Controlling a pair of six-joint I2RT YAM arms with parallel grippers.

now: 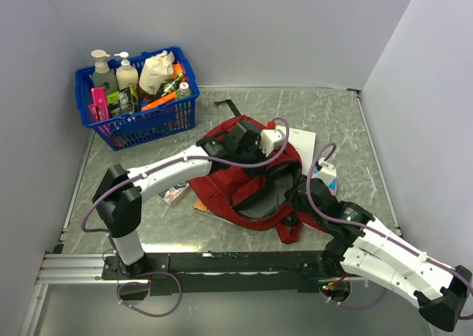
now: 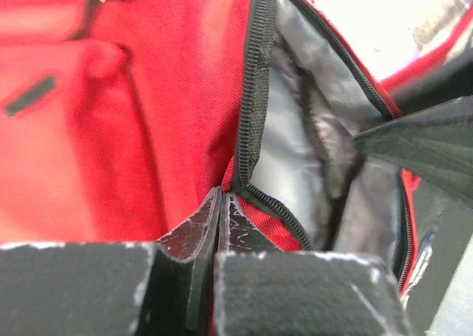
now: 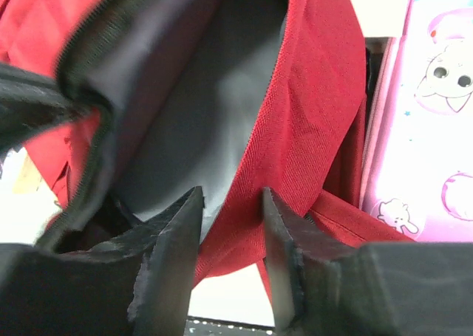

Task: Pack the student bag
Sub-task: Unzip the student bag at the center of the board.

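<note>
Left fingers (image 2: 194, 236) pressed together, pinching the student bag (image 2: 170, 114) at its zipper rim; right fingers (image 3: 177, 240) half apart astride its red wall, grip unclear; pink case (image 3: 432, 129) cropped.

Lab test booth (bare white walls (image 1: 244, 26))

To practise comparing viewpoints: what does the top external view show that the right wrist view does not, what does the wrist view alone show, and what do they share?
Only the top external view: the blue basket of bottles, the left arm and the stone-patterned table. Only the right wrist view: cat drawings on the pink case, and the right gripper with its fingers either side of the backpack's red wall. Both: that dark red backpack, unzipped, its grey lining showing.
</note>
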